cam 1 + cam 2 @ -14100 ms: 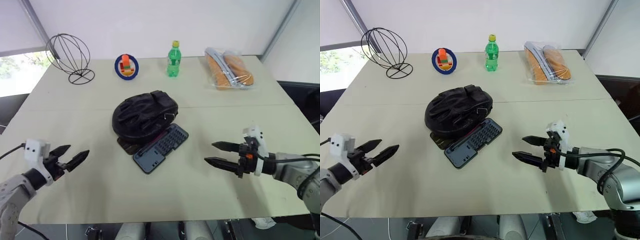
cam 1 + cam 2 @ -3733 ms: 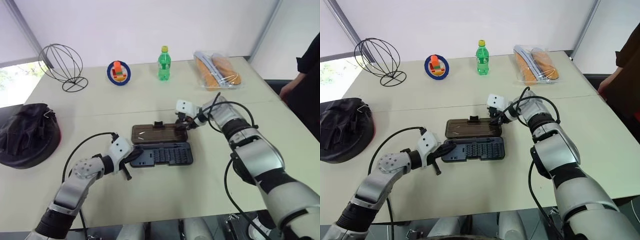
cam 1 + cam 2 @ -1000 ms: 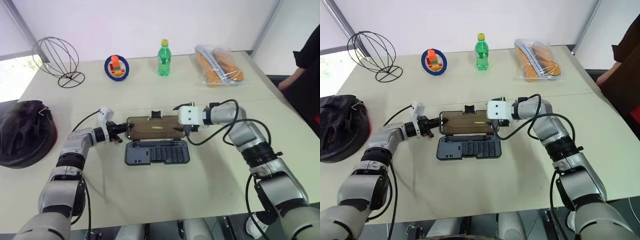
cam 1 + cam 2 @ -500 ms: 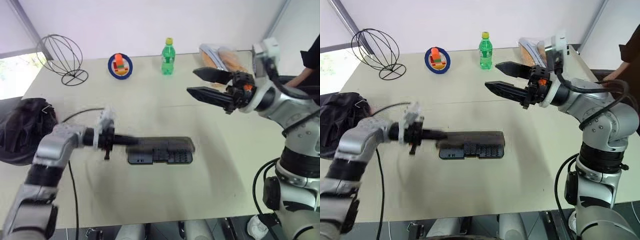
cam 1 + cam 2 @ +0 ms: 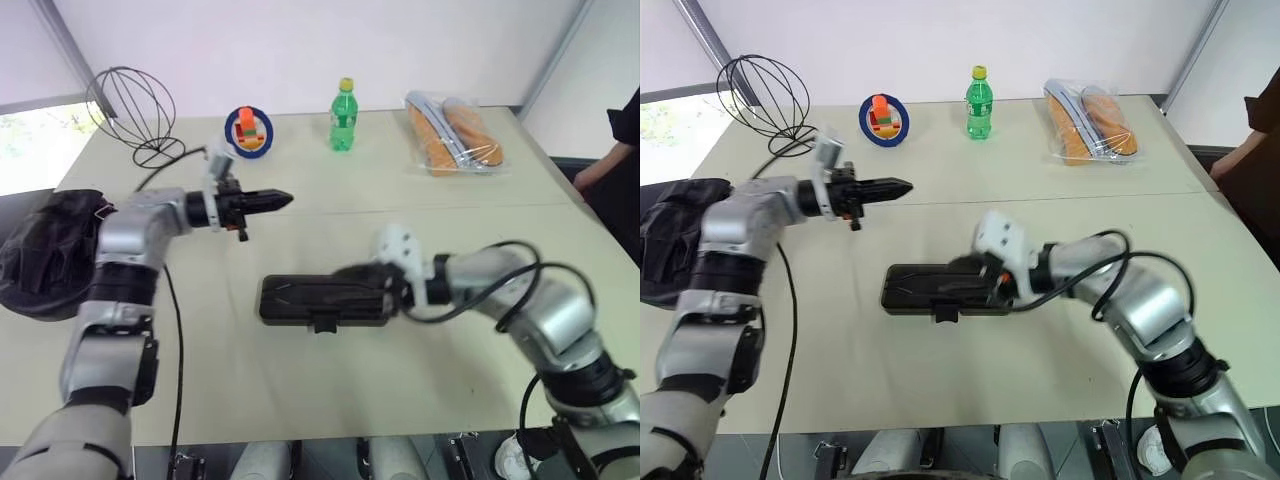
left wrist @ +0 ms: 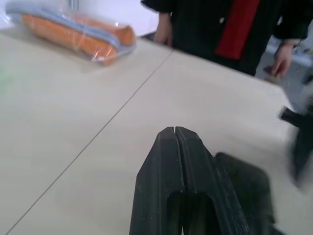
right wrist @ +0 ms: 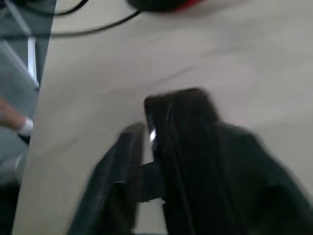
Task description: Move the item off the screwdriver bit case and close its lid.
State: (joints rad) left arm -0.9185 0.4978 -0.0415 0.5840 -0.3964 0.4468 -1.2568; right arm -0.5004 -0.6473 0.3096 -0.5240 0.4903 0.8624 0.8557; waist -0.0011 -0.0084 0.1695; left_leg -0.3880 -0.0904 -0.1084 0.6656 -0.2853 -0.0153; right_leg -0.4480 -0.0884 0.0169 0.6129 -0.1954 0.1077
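Lid down on case: stiff, light, slick; press at 6 o'clock latch. Left gripper shut, empty; right gripper above case, partly open, whether closing unclear.

On the counter there is one closed screwdriver bit case, one black helmet-like item, one wire globe stand, one blue ring-stacking toy, one green bottle and one clear bag holding two orange loaves. Two grippers: left, right.

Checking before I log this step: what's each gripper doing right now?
Left gripper: closed, empty, raised above the table.
Right gripper: above the closed screwdriver bit case; partly open; whether it is closing cannot be told.
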